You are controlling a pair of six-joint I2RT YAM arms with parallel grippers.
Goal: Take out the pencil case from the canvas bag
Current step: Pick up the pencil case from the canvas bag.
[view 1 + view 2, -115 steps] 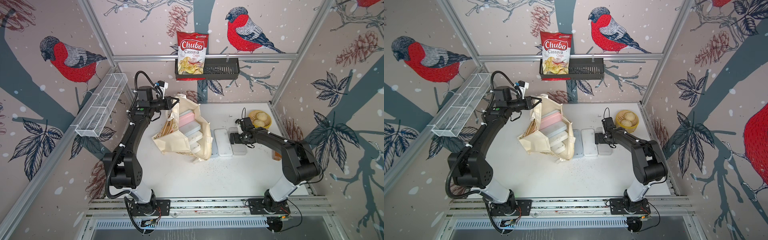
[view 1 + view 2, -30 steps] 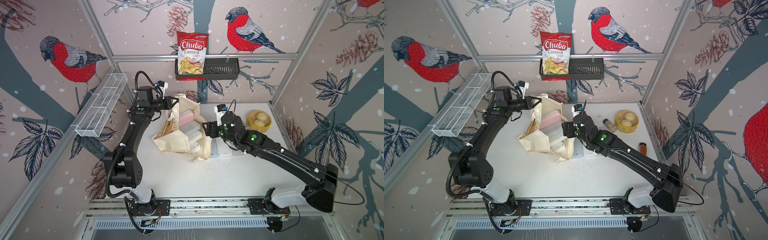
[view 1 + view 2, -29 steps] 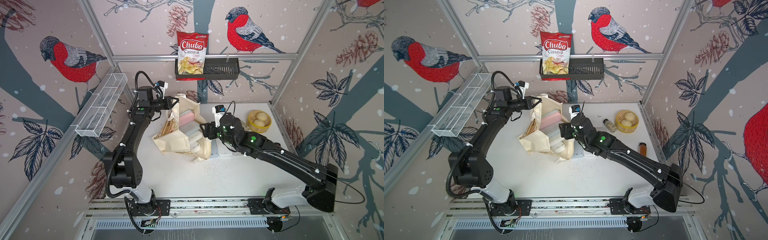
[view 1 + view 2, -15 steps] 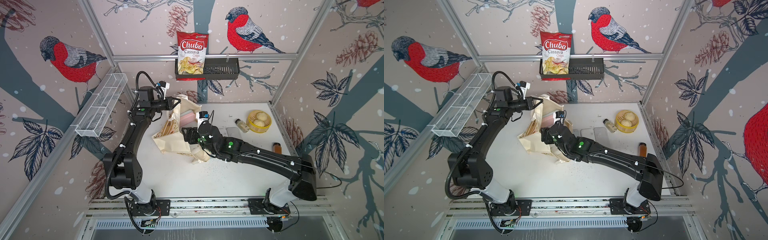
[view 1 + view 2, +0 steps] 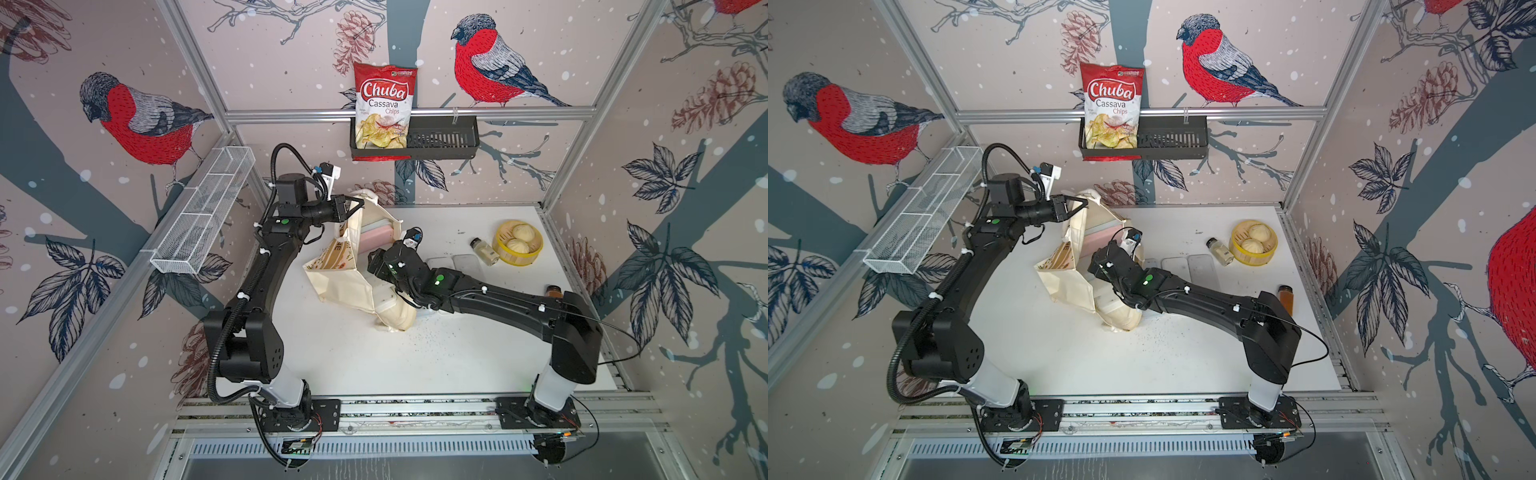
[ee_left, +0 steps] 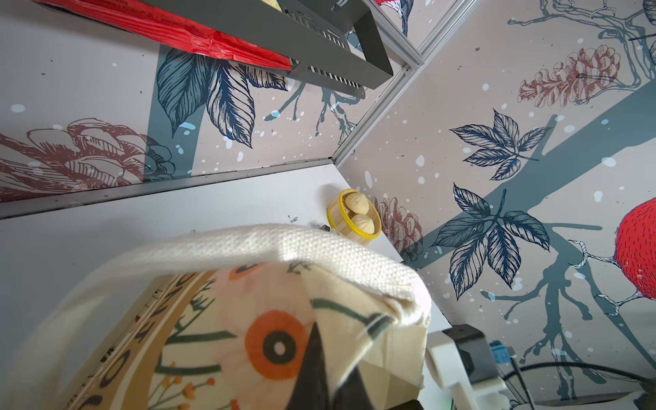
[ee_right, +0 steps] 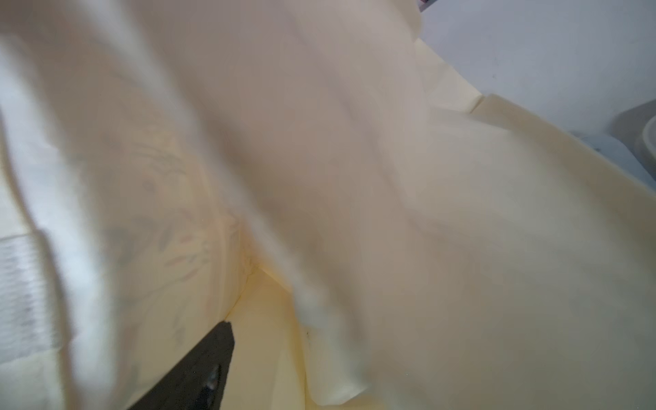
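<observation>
The cream canvas bag (image 5: 345, 282) with its floral print lies slumped on the white table (image 5: 374, 365), mouth held up. My left gripper (image 5: 354, 204) is shut on the bag's rim by a loop handle (image 6: 269, 245); cloth is pinched between its dark fingers (image 6: 312, 369). A pink pencil case (image 5: 376, 237) stands inside the bag, and a pale one (image 5: 1108, 301) lies lower in it. My right gripper (image 5: 374, 270) reaches into the bag's mouth, tips hidden in both top views. In the right wrist view one black finger (image 7: 209, 365) stands well off to the side among blurred cream cloth, jaws apart.
Pale flat cases (image 5: 467, 262) lie on the table right of the bag. Beyond them are a small jar (image 5: 484, 251), a yellow steamer with buns (image 5: 517, 243) and an amber bottle (image 5: 555, 291). A wire basket (image 5: 203, 212) and a black shelf (image 5: 440, 139) hang on the walls.
My right arm has swung left from the cases on the table into the bag's mouth, its jaws narrowing a little. The bag has slumped and bulged around it. The left gripper keeps its hold.
</observation>
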